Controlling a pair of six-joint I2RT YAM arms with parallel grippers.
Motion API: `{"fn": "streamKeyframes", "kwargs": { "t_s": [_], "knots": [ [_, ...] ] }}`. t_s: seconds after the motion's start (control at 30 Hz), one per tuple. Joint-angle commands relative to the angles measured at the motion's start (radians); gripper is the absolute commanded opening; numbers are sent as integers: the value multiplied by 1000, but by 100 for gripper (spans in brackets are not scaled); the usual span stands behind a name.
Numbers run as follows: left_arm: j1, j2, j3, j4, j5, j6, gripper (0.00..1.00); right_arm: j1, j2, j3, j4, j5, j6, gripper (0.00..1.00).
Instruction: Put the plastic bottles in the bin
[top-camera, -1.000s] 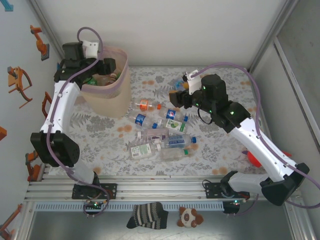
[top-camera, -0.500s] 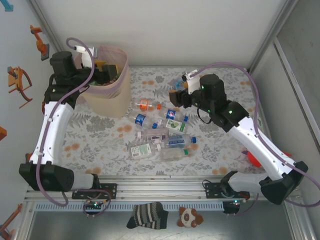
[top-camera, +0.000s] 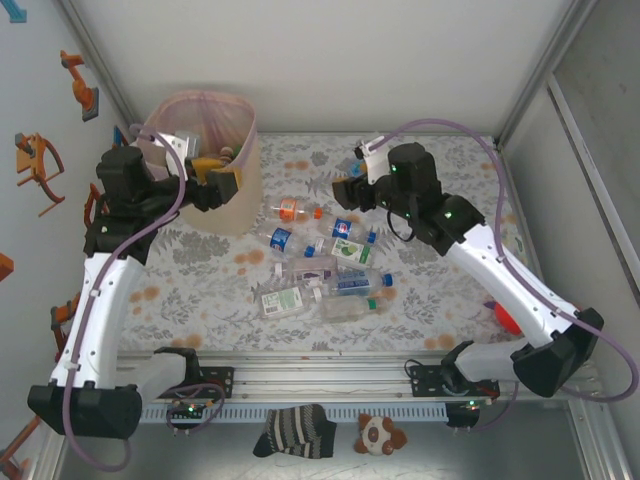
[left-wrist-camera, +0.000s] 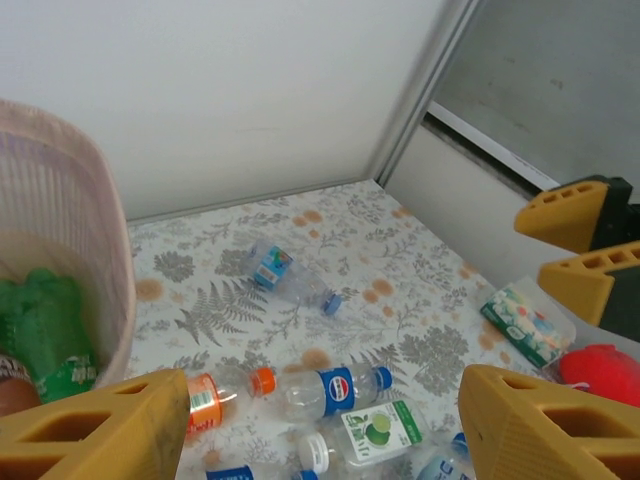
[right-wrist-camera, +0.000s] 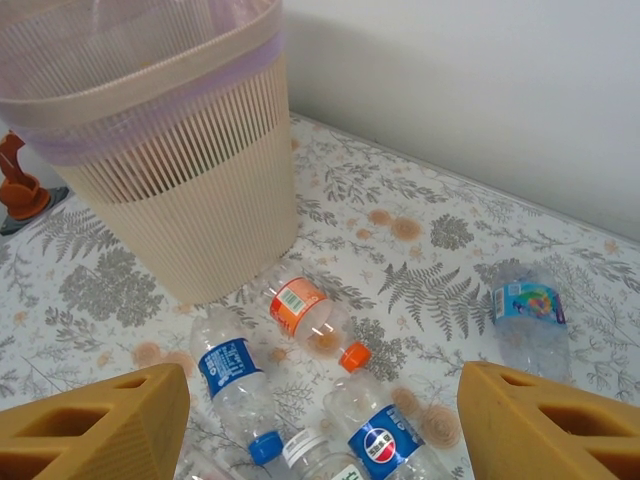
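The plastic bottles (top-camera: 310, 268) are scattered on the table (top-camera: 190, 270) between the two arms, and a few lie inside the bin (top-camera: 238, 200) at the far left. An orange-labelled bottle (right-wrist-camera: 310, 315) is seen just ahead of and below the right claw (right-wrist-camera: 322, 390), its long axis slanting across the gap between the spread, empty fingers (right-wrist-camera: 100, 420). This arm is judged the nearer. It is stretched forward and tipped down over the heap. The left claw (top-camera: 215, 185) is spread and empty at the bin's near rim.
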Motion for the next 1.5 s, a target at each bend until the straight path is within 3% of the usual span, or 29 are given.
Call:
{"fn": "streamKeyframes", "kwargs": {
  "t_s": [0.0,0.7,1.47],
  "knots": [
    [-3,-45,-40,-11,23,-8,71,7,25,37,10,35,-11,70],
    [-3,-134,-193,-6,-13,-61,72,-83,252,130,-128,25,-29,71],
    [-3,-72,-218,94,-5,-132,72,-223,497,156,-158,-63,-64,68]
  ]
}}
